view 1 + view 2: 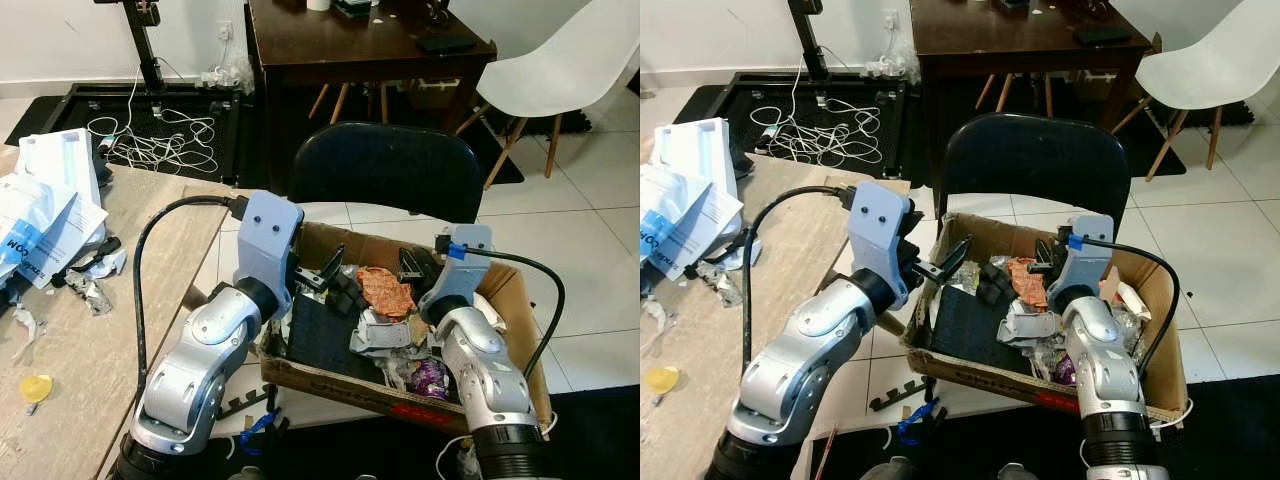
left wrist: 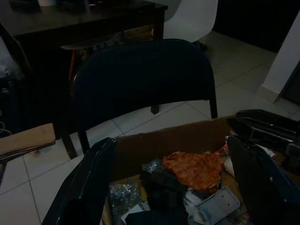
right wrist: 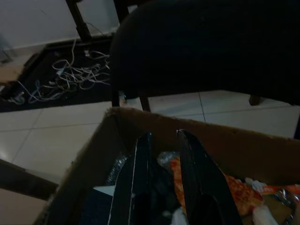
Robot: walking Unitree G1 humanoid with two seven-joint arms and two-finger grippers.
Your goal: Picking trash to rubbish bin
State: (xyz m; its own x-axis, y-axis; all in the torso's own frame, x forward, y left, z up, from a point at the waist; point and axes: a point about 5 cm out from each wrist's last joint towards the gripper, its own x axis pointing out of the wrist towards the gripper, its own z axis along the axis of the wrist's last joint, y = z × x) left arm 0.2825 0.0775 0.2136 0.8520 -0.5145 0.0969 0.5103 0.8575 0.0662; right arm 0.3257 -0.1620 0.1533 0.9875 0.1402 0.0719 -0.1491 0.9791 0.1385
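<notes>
A brown cardboard box (image 1: 512, 290) holds an orange patterned wrapper (image 1: 385, 290), behind it a black chair (image 1: 385, 170).

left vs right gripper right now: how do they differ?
The left gripper has its fingers spread wide; the right gripper has its fingers close together with only a narrow gap. The left sits at the box's left wall, the right farther in, toward the box's right half. Both are empty and point over the trash in the box toward the black chair.
</notes>
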